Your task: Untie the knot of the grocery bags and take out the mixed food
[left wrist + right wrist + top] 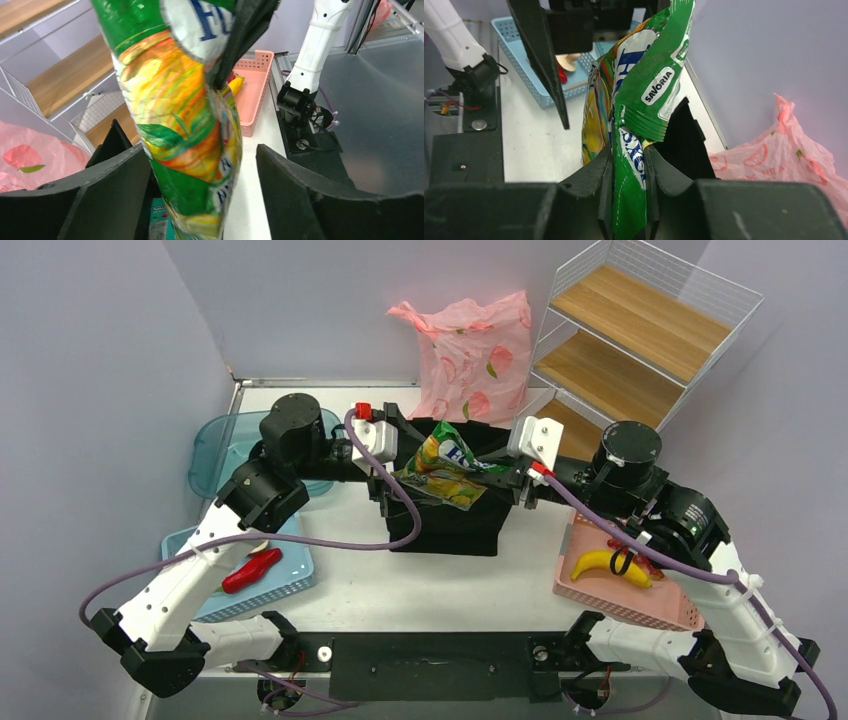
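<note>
Nearest the lens, the right gripper (626, 167) is clenched on one end of the green foil snack packet (644, 90), held in the air above the black tote (450, 525). The left gripper (200, 150) is closing, its jaws wide on both sides of the packet. I judge the left gripper should close on the packet, then the right let go. On the white table (430, 590) are the wire shelf (640, 330) at far right, a pink grocery bag (475, 355) at the back wall, a pink basket (620, 605) with the banana (605, 565), and a blue basket (290, 585) with the red chilli (252, 570).
</note>
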